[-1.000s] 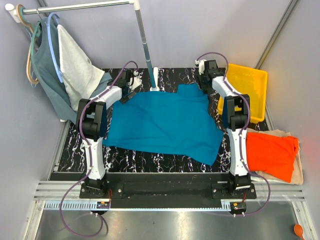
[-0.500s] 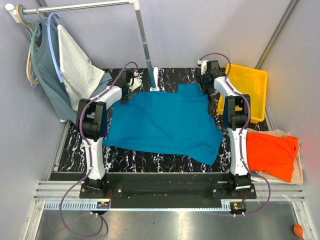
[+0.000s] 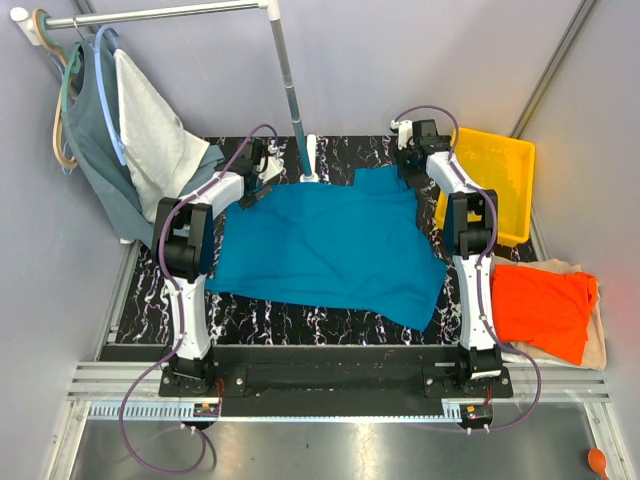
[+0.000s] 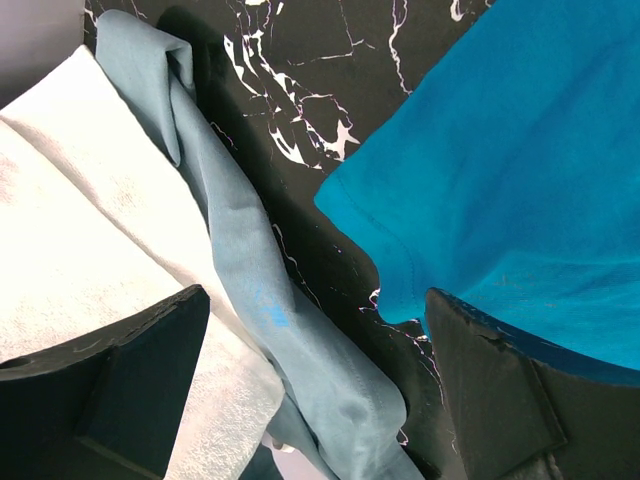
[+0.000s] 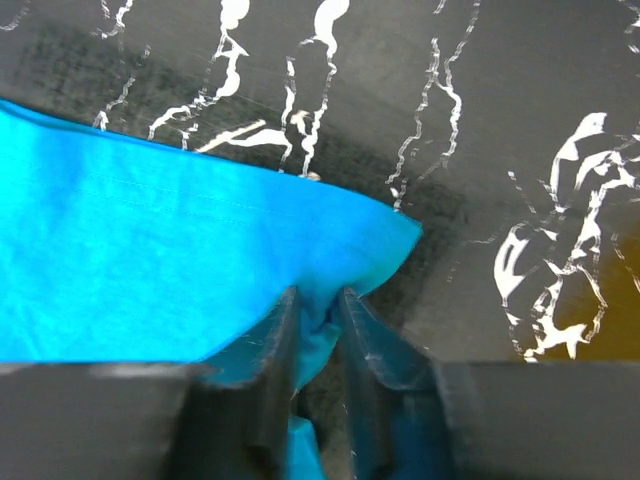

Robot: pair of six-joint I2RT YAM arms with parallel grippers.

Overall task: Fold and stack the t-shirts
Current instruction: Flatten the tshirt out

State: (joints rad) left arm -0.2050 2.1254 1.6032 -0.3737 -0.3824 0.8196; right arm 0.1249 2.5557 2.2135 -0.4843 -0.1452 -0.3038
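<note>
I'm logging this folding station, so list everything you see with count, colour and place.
teal-blue t-shirt: one, teal-blue, spread on table centre.
orange t-shirt: one, orange, right of table.
cream t-shirt: one, cream, beneath it.
bin: one, yellow, far right.
grey-green top: one, grey-green, hanging far left.
white cloth: one, white, hanging beside it.
table: one, black marbled.
left fingers: two, black, open near shirt's far-left edge.
right fingers: two, black, pinching shirt's far-right corner.

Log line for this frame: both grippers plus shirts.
left gripper: open, above teal t-shirt edge | right gripper: pinching teal t-shirt far corner | orange t-shirt: lying on cream t-shirt, untouched
</note>
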